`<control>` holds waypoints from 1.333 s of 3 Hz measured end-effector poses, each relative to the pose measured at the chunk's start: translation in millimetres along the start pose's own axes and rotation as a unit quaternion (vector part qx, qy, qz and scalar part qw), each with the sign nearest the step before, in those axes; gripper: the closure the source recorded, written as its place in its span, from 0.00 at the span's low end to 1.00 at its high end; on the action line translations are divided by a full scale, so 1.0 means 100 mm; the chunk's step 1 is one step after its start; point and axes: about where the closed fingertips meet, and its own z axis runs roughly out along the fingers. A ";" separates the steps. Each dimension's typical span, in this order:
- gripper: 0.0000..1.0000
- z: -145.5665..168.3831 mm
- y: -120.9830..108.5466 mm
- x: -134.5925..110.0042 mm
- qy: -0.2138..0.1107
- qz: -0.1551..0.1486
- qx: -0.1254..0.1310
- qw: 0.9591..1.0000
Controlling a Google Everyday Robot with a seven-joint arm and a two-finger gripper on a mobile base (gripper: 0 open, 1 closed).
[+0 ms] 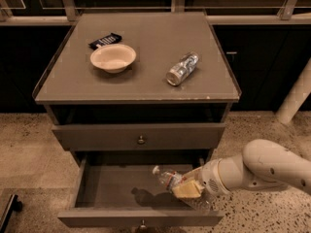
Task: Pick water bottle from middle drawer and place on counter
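Observation:
The middle drawer (pixel 109 188) is pulled open below a shut drawer. The water bottle (pixel 166 178) is inside it at the right, tilted with its white cap up and to the left; its lower end shows below my gripper. My gripper (pixel 187 189) reaches in from the right on a white arm and is shut on the bottle's middle. The bottle casts a shadow on the bare drawer floor and looks raised off it. The counter (pixel 146 84) is the flat grey-brown cabinet top above.
On the counter lie a silver drink can (pixel 182 68) on its side, a cream bowl (pixel 112 57) and a black packet (pixel 105 40). The shut drawer (pixel 141 137) has a small knob. A white post (pixel 296 93) stands at the right on the speckled floor.

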 end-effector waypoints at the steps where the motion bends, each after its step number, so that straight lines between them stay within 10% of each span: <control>1: 1.00 -0.27 0.62 -0.31 0.025 -0.081 0.013 0.996; 2: 1.00 -0.72 1.09 -0.76 0.021 -0.171 0.056 0.983; 4: 1.00 -0.85 1.20 -0.87 0.023 -0.191 0.079 0.978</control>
